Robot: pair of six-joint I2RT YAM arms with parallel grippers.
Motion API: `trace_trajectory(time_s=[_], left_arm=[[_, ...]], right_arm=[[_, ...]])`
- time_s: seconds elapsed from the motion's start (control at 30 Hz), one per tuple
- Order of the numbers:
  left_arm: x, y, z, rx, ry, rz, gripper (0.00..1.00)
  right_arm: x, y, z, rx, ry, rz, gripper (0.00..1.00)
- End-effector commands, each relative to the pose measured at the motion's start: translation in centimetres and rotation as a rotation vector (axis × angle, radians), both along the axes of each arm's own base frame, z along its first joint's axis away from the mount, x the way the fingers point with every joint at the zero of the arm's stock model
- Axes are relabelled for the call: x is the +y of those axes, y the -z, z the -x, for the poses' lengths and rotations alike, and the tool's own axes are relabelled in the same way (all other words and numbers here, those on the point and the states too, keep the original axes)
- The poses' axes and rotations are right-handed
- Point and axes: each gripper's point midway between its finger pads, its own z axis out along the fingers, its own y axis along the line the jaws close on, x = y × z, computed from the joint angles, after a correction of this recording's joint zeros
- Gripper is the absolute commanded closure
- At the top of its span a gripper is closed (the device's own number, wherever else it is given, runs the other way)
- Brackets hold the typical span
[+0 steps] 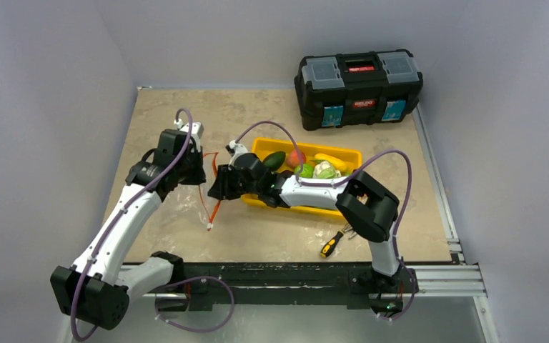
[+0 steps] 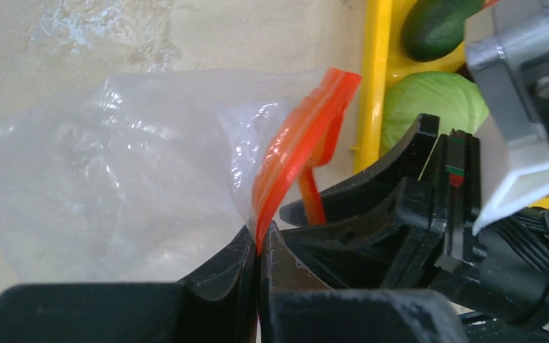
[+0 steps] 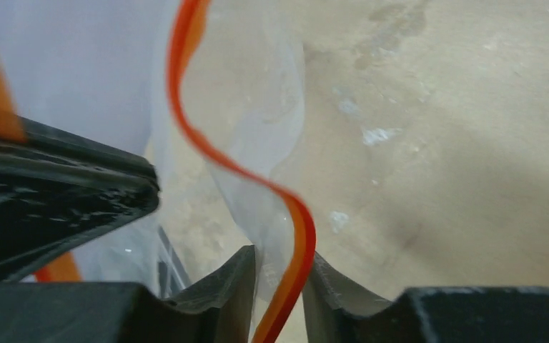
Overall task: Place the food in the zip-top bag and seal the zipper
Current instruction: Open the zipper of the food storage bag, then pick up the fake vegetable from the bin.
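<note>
The zip-top bag (image 2: 107, 186) is crinkly clear plastic, lying left of the yellow tray (image 1: 348, 152). Its zipper (image 2: 297, 143) is a red-orange strip. My left gripper (image 2: 259, 241) is shut on the zipper, lifting that end of the mouth. My right gripper (image 3: 280, 266) sits close beside it with its jaws parted. The zipper (image 3: 297, 236) runs loosely through the gap and brushes the right finger (image 3: 325, 282). The food stays in the tray: green cabbage (image 2: 432, 107), an avocado (image 1: 274, 158), a red piece (image 1: 297, 156), cauliflower (image 1: 325, 170). Seen from above, both grippers meet over the bag's mouth (image 1: 211, 182).
A black toolbox (image 1: 359, 87) stands at the back right. A yellow-handled screwdriver (image 1: 331, 244) and pliers (image 1: 349, 230) lie in front of the tray. The right arm's forearm (image 1: 307, 191) crosses over the tray's near side.
</note>
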Motion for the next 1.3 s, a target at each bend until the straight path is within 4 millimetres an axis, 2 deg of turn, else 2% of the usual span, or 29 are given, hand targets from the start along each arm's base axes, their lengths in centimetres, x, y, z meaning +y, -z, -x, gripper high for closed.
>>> trace_trajectory(time_s=[0.0, 0.2, 0.37, 0.47, 0.6, 0.7, 0.77, 0.83, 0.9, 1.0, 1.13, 1.2, 1.27], left_arm=[[-1.0, -1.6, -0.6, -0.087, 0.061, 0.05, 1.0], [-0.6, -1.4, -0.4, -0.087, 0.054, 0.031, 1.0], [-0.4, -1.1, -0.6, -0.078, 0.043, 0.015, 1.0], [-0.5, -0.9, -0.8, -0.064, 0.041, 0.02, 1.0], [-0.9, -1.4, -1.1, -0.032, 0.001, 0.057, 1.0], [-1.1, -2.8, -1.9, -0.003, -0.026, 0.06, 1.0], [-0.4, -3.3, -2.6, 0.009, -0.055, 0.014, 1.0], [0.0, -3.0, -3.1, 0.035, -0.051, -0.03, 1.0], [0.2, -1.8, -3.4, 0.067, -0.041, -0.068, 1.0], [-0.2, 0.3, -3.3, 0.105, 0.0, -0.06, 1.0], [-0.8, 0.6, -2.8, 0.099, 0.018, -0.01, 1.0], [-1.3, 0.7, -2.4, 0.108, 0.036, 0.016, 1.0], [-1.6, 0.8, -2.2, 0.117, 0.048, 0.029, 1.0]], right_arm=[[-2.6, -3.5, -1.4, -0.153, 0.037, 0.071, 0.66], [-6.0, -4.6, -1.6, -0.189, 0.057, 0.107, 0.46], [-8.5, -6.3, -1.0, -0.22, 0.088, 0.096, 0.28], [-11.0, -5.8, -1.1, -0.242, 0.153, 0.136, 0.2], [-15.6, -3.6, -1.3, -0.26, 0.239, 0.24, 0.17], [-19.0, -3.2, -1.5, -0.295, 0.301, 0.301, 0.14], [-21.1, -3.0, -1.5, -0.321, 0.335, 0.362, 0.13], [-23.1, -3.0, -1.6, -0.347, 0.366, 0.435, 0.13], [-25.0, -3.5, -1.7, -0.371, 0.406, 0.494, 0.13], [-27.1, -4.1, -1.9, -0.391, 0.455, 0.547, 0.13], [-29.4, -4.7, -2.8, -0.368, 0.526, 0.587, 0.14], [-29.7, -5.1, -3.0, -0.362, 0.527, 0.586, 0.14], [-29.1, -5.1, -2.8, -0.383, 0.469, 0.583, 0.14]])
